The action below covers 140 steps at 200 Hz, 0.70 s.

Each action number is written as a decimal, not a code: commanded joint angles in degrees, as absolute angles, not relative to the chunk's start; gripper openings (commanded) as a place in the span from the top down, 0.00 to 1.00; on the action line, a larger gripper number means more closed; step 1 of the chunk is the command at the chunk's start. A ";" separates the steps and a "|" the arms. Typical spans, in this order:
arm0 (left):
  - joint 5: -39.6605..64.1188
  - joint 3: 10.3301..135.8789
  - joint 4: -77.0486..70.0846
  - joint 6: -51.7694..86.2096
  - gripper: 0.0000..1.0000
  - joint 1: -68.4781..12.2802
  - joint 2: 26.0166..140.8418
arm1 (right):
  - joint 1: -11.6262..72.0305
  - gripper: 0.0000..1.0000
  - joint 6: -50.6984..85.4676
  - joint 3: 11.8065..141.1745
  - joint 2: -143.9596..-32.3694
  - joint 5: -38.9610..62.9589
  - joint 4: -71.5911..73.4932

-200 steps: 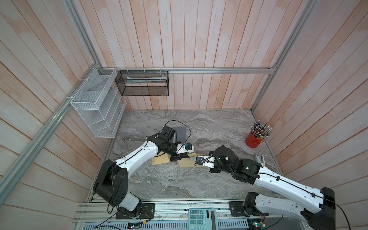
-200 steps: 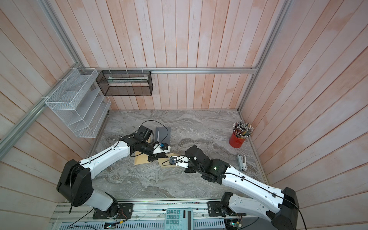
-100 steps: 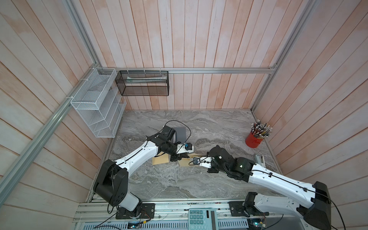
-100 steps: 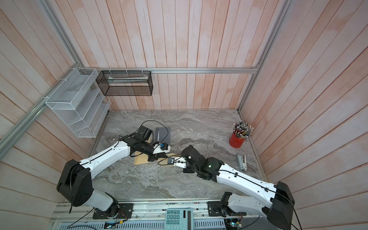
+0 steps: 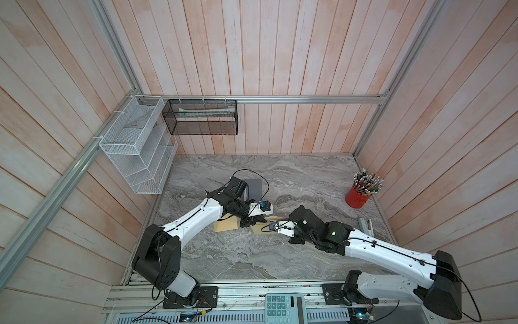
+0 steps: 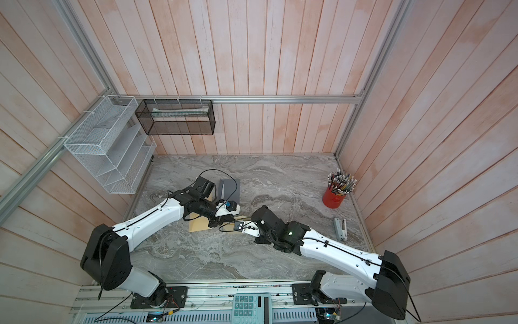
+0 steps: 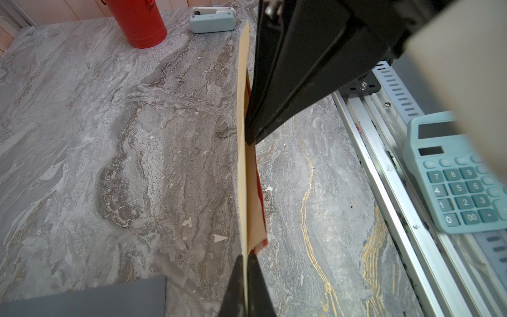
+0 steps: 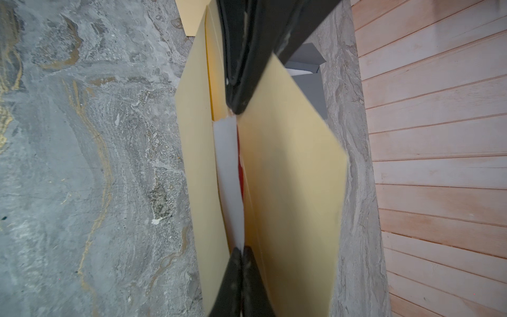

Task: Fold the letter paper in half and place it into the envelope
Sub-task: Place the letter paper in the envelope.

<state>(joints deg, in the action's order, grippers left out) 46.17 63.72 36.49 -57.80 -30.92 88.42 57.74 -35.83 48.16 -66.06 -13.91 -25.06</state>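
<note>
Fold looks done: right fingers [image 8: 230,280] pinch letter paper [image 8: 227,178] half inside envelope [image 8: 288,192], clamped by left fingers [image 7: 236,288]; seating remains

Soft, even light is seen throughout; faint shadows are cast on the counter [image 5: 224,261]. The envelope [image 8: 290,192] is blurred at its edge, right wrist view.

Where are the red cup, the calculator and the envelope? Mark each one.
Red cup [image 5: 358,198]: in a top view, on its side wall.
Calculator [image 7: 461,189]: left wrist view, on its keypad.
Envelope [image 8: 290,178]: right wrist view, on its tan face.
</note>
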 commanded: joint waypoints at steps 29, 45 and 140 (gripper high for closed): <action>47.69 65.33 36.91 -57.51 1.00 -31.20 89.16 | 58.53 0.81 -32.63 49.45 -67.45 -15.67 -23.21; 47.65 65.32 36.91 -57.51 1.00 -31.22 89.04 | 58.59 0.76 -31.15 49.87 -67.03 -14.93 -23.14; 47.80 65.44 37.44 -57.63 1.00 -31.25 89.24 | 58.80 0.64 -30.76 41.88 -55.35 -4.72 -16.81</action>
<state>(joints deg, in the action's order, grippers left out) 46.24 63.90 36.62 -57.80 -30.94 88.64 58.37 -31.42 44.34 -58.28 -10.61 -19.81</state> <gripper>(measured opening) 0.049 0.354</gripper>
